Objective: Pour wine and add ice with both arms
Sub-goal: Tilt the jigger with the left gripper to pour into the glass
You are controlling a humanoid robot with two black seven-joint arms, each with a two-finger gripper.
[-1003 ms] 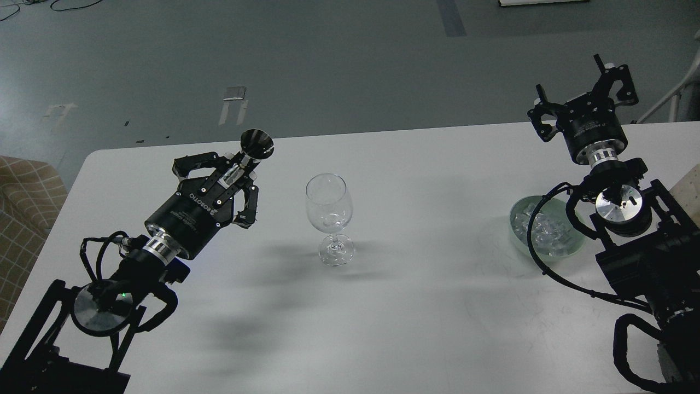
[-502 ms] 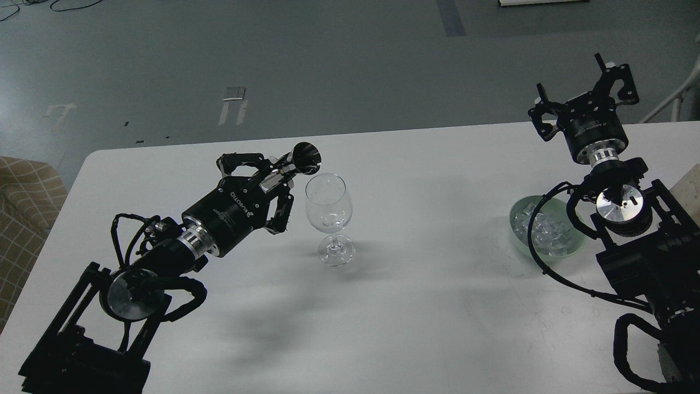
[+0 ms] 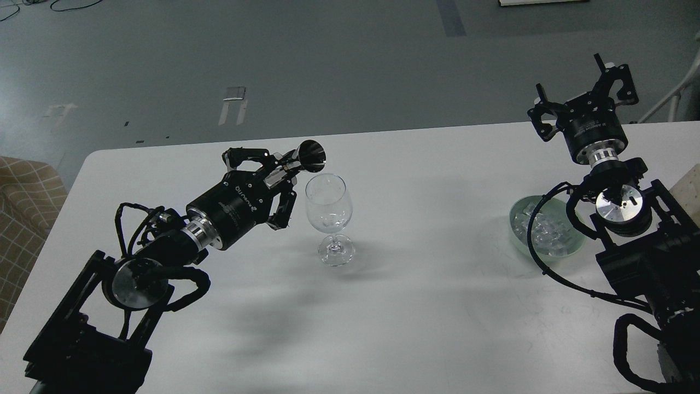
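I have my left end effector (image 3: 273,175) clenched around a small dark pouring cup (image 3: 310,154), tipped so its mouth sits just above and to the left of the rim of the wine glass (image 3: 328,203), which stands upright mid-counter (image 3: 426,306) on its foot. By my judgement this is the pour itself, and whether anything is flowing I cannot tell; the bowl of the glass looks nearly clear, with something pale glinting low inside. To do this well I want the cup's lip over the opening, not outside the rim, and I would roll the wrist slowly so the stream lands against the inner wall and does not splash. The knuckles are close beside the bowl, so any sideways drift risks nudging a tall, top-heavy glass; better to rotate in place than to translate. Over on my right, the right end effector (image 3: 582,90) hangs released, fingers spread, raised well above the counter and grasping nothing. The ice (image 3: 541,227) is piled in the pale green bowl (image 3: 519,232) below that arm, well apart from the glass, waiting for its turn.
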